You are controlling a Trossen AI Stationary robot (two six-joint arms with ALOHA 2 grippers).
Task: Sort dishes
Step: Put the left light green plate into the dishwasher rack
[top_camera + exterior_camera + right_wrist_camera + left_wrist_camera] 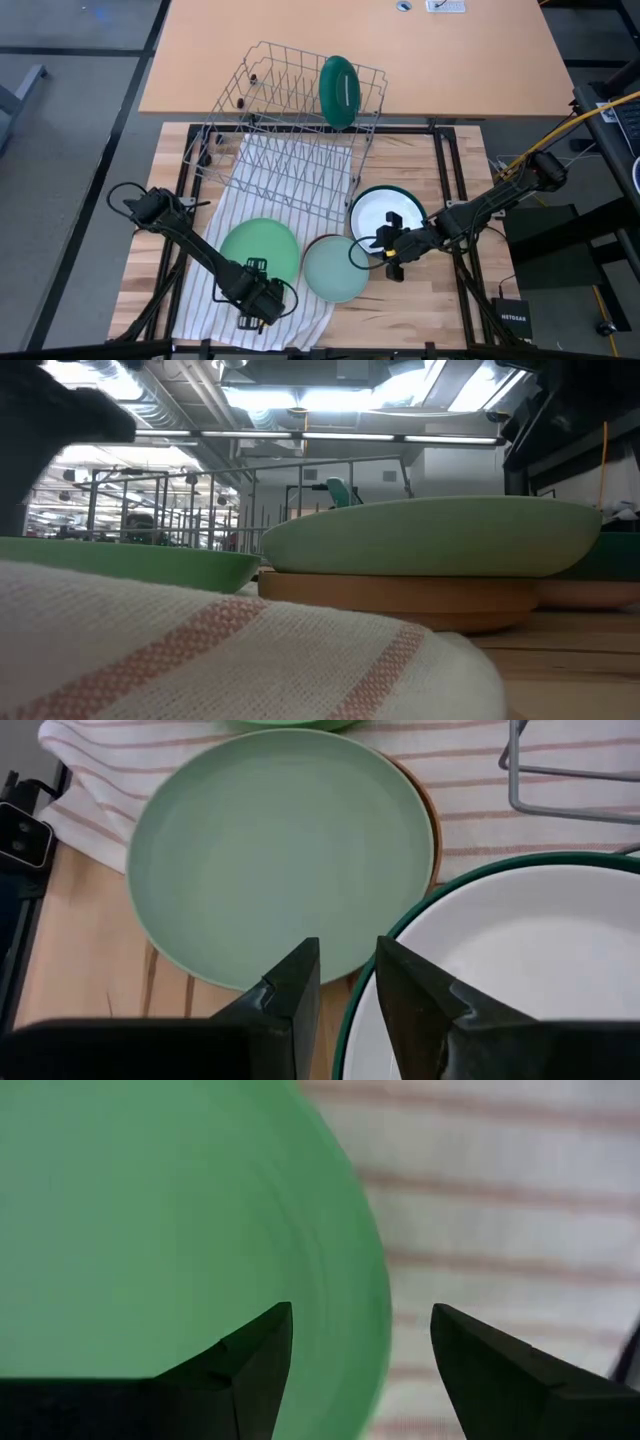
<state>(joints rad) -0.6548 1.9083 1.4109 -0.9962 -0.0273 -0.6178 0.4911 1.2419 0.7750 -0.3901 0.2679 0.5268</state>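
Observation:
A light green plate [258, 250] lies on the white striped cloth [215, 300]. My left gripper [255, 305] is open at the plate's near edge. In the left wrist view one finger [250, 1370] stands over the plate [150, 1230] and the other over the cloth, with the rim between them. A pale mint plate [333, 268] lies on a brown plate [400, 595]. A white plate with a dark green rim [385, 212] lies to its right. My right gripper [383, 247] is closed to a narrow gap at that plate's near-left rim. A dark green plate [340, 90] stands on edge in the wire rack. My right gripper is above the white plate's dark green rim [362, 992], on the side next to the mint plate [270, 850]. The fingers come from the table's right, slanting down. The plate lies level, not lifted.
The grey wire rack [290, 130] stands at the far middle, partly on the cloth. The mint plate's edge lies close to the white plate and my right fingers. Bare wood shows at the near right [420, 310]. A black frame rail [445, 200] runs along the right.

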